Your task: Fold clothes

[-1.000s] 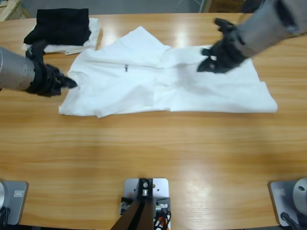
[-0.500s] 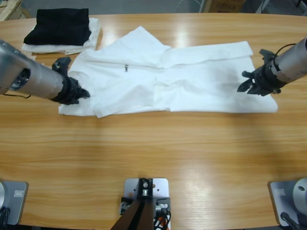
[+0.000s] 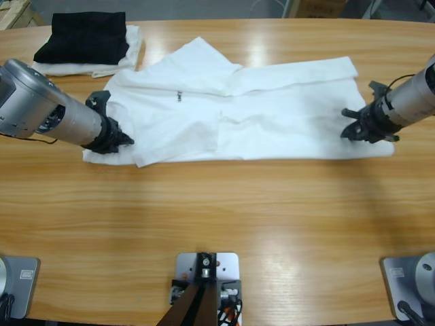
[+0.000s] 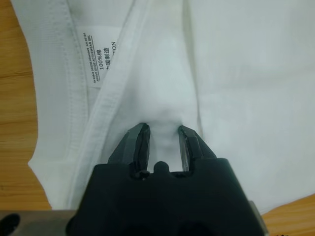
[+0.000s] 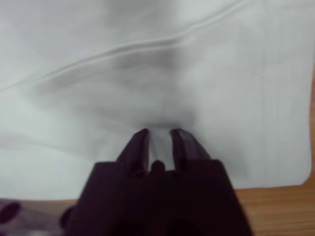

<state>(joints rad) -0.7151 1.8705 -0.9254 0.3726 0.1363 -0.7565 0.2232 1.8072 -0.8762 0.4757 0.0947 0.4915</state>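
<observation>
The left arm (image 3: 47, 112) comes in from the left edge of the high view, its thick silver forearm angled down and inward. The left gripper (image 3: 121, 141) is low at the tabletop, and in its wrist view its two black fingers (image 4: 140, 143) stand a little apart with white cloth bunched between them. The right arm (image 3: 414, 98) reaches in from the right edge, and the right gripper (image 3: 350, 129) points inward, its fingers (image 5: 139, 143) narrowly parted over white cloth
</observation>
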